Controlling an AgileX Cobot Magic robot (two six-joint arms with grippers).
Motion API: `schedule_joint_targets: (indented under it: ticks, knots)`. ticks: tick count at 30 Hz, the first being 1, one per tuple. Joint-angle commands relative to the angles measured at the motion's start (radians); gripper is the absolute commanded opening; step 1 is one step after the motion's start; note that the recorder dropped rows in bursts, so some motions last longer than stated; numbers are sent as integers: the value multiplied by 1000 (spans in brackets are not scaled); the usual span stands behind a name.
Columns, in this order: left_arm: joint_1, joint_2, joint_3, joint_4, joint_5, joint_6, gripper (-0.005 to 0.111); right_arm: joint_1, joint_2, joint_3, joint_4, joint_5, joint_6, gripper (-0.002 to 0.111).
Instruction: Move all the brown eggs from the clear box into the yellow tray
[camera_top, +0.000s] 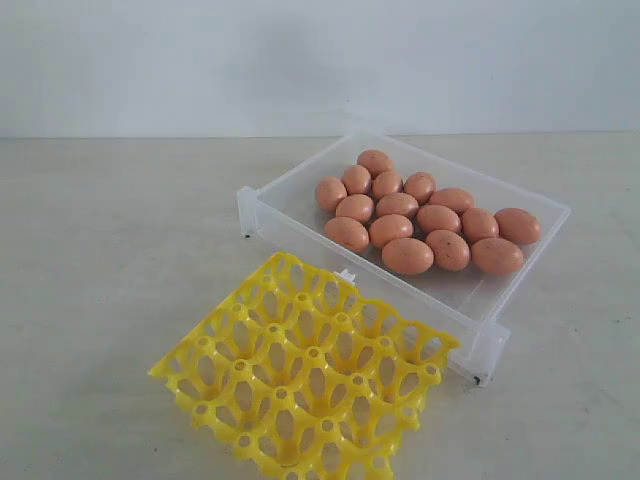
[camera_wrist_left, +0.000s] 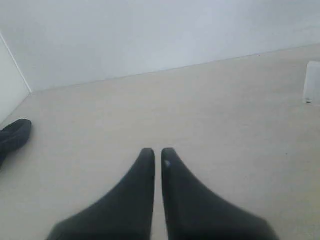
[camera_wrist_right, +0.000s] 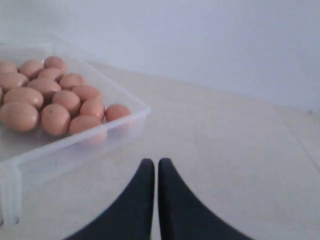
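Your brown eggs (camera_top: 410, 215) all lie in the clear box (camera_top: 290, 205). They sit close in one bunch and many touch each other. The bunch fills the middle and the right side of the box. The left part of the box floor is bare.

The box stands on the tabletop (camera_top: 110, 280), a bit right of the middle and toward the far side. The yellow tray (camera_top: 312, 355) lies on the tabletop too. It is nearer than the box and a bit to the left. Its far edge is just beside the near wall of the box. You cannot tell if the two touch.

Your left hand (camera_wrist_left: 156, 152) is over bare tabletop. Its two dark fingers (camera_wrist_left: 145, 180) are almost pressed together, with only a thin slit between them. It holds nothing. A dark shape (camera_wrist_left: 15, 137) lies off to one side of it, and it is too cut off to tell what it is.

Your right hand (camera_wrist_right: 155, 164) is over bare tabletop as well. Its fingers (camera_wrist_right: 172, 200) are squeezed close with just a thin line between them, and it holds nothing. The clear box (camera_wrist_right: 60, 155) with the brown eggs (camera_wrist_right: 55, 117) is near this hand but not touching it.
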Motion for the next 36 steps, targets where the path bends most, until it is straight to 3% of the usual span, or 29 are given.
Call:
schedule_joint_targets:
  ticks: [1, 9, 11, 15, 17, 20, 22, 25, 27, 29, 31, 36]
  knots:
    - [2, -3, 3, 1, 0, -8, 4, 2, -4, -2, -24, -206, -29, 0]
    - [2, -3, 3, 1, 0, -8, 4, 2, -4, -2, 75, -582, 364, 0]
    - [2, -3, 3, 1, 0, -8, 4, 2, -4, -2, 89, -644, 554, 0]
    - [2, -3, 3, 1, 0, -8, 4, 2, -4, -15, 67, -591, 973, 0]
    - [2, -3, 3, 1, 0, -8, 4, 2, -4, -30, 59, -597, 1069, 0]
    - [2, -3, 3, 1, 0, -8, 4, 2, -4, -39, 169, -650, 1026, 0]
    - [2, -3, 3, 1, 0, -8, 4, 2, -4, -47, 394, -782, 954, 0]
    - [2, -3, 3, 1, 0, -8, 4, 2, 152, -208, 778, -1135, 667, 0]
    - [2, -3, 3, 1, 0, -8, 4, 2, 332, -394, 775, -1201, 423, 0]
    - [1, -3, 3, 1, 0, -8, 4, 2, 562, -628, 646, -1103, 104, 0]
    - [1, -3, 3, 1, 0, -8, 4, 2, 757, -823, 453, -907, -45, 0]
    - [1, -3, 3, 1, 0, -8, 4, 25, 1138, -1218, -113, -256, 81, 0]
